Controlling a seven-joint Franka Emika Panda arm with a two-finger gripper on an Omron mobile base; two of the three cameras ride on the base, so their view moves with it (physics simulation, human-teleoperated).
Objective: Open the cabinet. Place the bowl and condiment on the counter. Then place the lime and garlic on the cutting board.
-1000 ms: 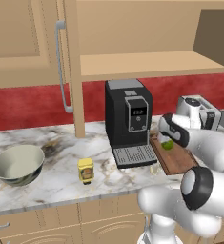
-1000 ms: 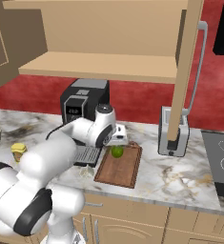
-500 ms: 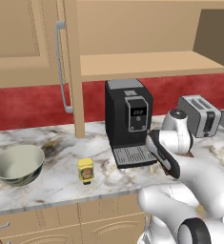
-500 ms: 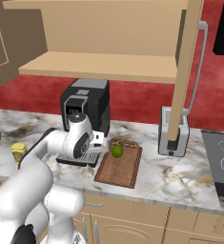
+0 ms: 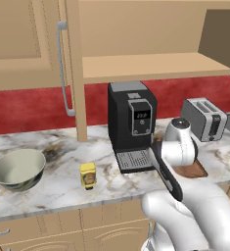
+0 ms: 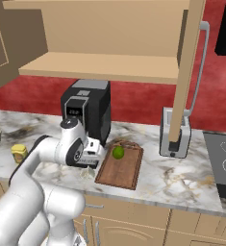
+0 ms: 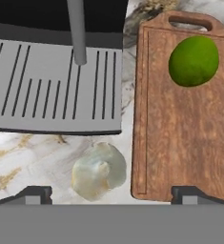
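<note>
Lime on board, garlic on counter under our gripper [image 7: 111, 193].

We see the lime [image 7: 193, 61] sitting on the cutting board [image 7: 180, 138] near its handle end. The garlic [image 7: 99, 172] lies on the counter [image 7: 27, 147], just beside the board's left edge and in front of the coffee machine's grey tray [image 7: 56, 86]. Our fingertips [image 7: 35, 194] are spread wide, straddling the garlic from above, nothing held. The cabinet [image 5: 136, 44] is open; the bowl [image 5: 18, 169] and the condiment [image 5: 88, 175] stand on the counter left of the coffee machine [image 5: 131, 122]. A toaster [image 6: 174, 137] stands right of the board.
</note>
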